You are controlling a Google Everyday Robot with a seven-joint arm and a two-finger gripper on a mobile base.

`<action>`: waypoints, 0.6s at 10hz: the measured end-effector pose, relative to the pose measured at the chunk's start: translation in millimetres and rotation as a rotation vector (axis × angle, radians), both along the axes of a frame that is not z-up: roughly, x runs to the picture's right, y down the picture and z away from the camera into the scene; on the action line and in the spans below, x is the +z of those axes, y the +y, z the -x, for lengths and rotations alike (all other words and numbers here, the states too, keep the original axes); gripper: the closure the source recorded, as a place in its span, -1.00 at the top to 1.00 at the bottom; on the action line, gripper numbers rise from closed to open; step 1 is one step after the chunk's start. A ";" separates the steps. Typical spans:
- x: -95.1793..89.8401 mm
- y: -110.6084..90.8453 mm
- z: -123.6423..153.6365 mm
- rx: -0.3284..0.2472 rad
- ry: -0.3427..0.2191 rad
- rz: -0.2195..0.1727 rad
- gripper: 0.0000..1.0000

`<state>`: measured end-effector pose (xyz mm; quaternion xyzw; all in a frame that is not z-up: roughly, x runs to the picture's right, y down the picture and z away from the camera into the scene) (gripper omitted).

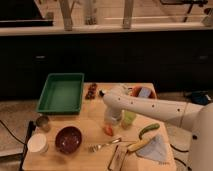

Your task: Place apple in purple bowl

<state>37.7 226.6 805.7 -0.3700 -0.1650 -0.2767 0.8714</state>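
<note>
The apple is a small orange-red fruit on the wooden table, right of the purple bowl. The purple bowl is dark maroon, glossy and holds nothing, near the table's front left. My gripper hangs from the white arm and points down directly above the apple, at or just over its top. I cannot tell whether it touches the apple. The arm reaches in from the right.
A green tray sits at the back left, with a dark lumpy cluster beside it. An orange bowl is behind the arm. A white cup, metal can, fork, banana, green vegetable and cloth lie around.
</note>
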 end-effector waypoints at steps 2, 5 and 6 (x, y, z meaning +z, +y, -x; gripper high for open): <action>-4.7 -5.6 4.9 -0.012 -0.004 -0.018 -0.96; -28.0 -29.5 9.1 -0.038 -0.006 -0.056 -1.00; -35.4 -38.0 11.1 -0.049 -0.008 -0.067 -1.00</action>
